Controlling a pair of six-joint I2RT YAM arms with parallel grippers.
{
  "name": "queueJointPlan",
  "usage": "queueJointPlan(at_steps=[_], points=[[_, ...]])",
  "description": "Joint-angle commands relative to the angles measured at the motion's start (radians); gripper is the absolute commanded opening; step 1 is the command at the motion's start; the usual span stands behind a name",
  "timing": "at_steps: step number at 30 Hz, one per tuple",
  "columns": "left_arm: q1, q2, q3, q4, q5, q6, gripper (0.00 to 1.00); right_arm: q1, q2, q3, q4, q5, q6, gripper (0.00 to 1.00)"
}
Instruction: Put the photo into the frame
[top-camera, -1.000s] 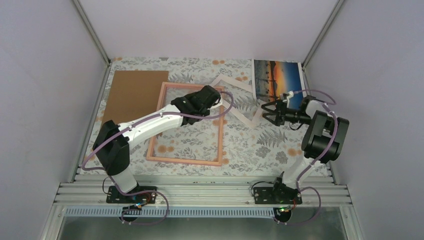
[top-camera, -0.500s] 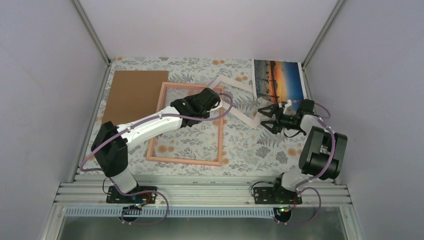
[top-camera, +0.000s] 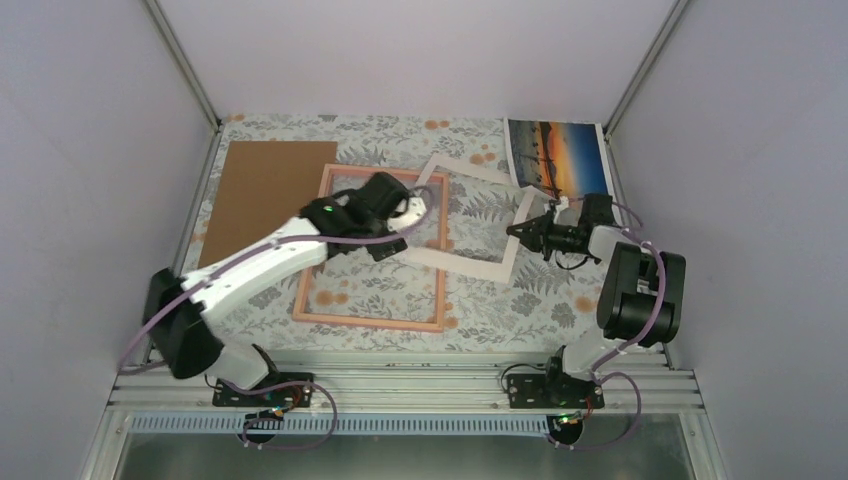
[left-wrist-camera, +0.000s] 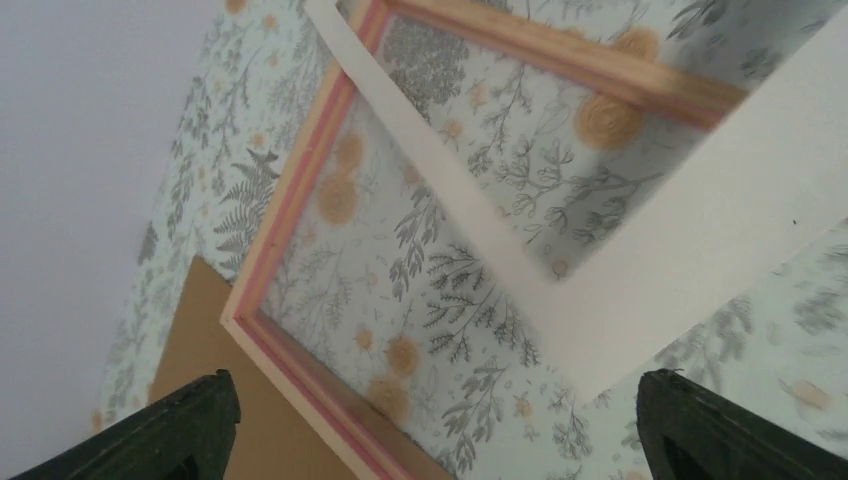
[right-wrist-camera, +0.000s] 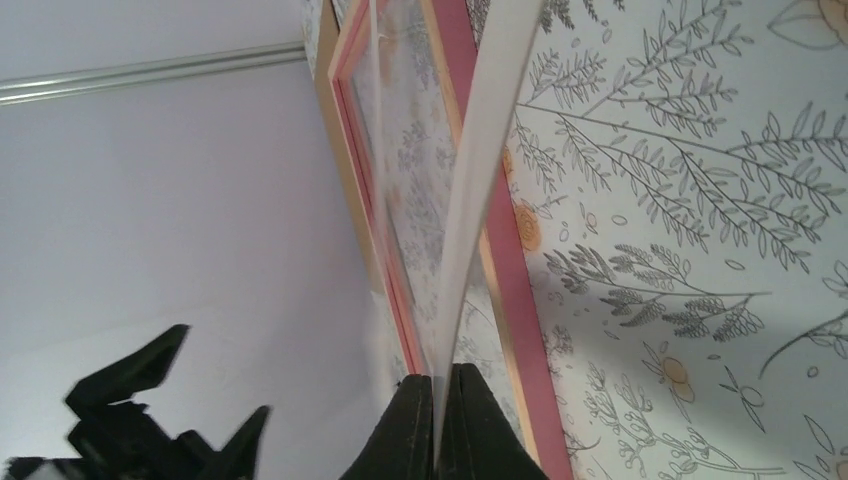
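Top external view first: the photo (top-camera: 560, 155) sits flat in the far right corner of the table (top-camera: 520, 300), nowhere near the frame (top-camera: 368, 322), which lies left of centre with its long axis running near-to-far.

The right gripper (top-camera: 522, 231) is clamped on the right edge of the white mat board (top-camera: 465, 262); the right wrist view shows the board edge-on, pinched between the closed fingers. The board's left part hangs over the frame's right rail.

The left gripper (top-camera: 395, 235) hovers over the frame's far right area with its fingers spread wide and nothing between them. Its wrist view shows just the frame corner, the mat corner and a bit of the brown cardboard sheet (top-camera: 265, 185).

The bit that matters: the photo is just beyond the right gripper, toward the back and a little to the right, with the right arm's wrist overlapping its near edge in this view. So the right arm is clearly the closer one; the left would have to reach across the mat.

The print looks slightly skewed, and its long side seems to run near-to-far, though perspective makes that hard to call. If so, I'd guess it needs only a slight turn to match the frame. The right gripper also has to drop the mat first.
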Motion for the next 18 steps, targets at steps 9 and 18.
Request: queueJointPlan(at_steps=[9, 18], points=[[0.436, -0.135, 0.027, -0.135, 0.739, -0.164, 1.00, 0.074, -0.003, -0.090, -0.044, -0.022, -0.298, 0.04], [0.582, 0.150, 0.069, 0.038, 1.131, -0.315, 0.88, 0.076, 0.124, -0.014, -0.146, 0.111, -0.468, 0.04]])
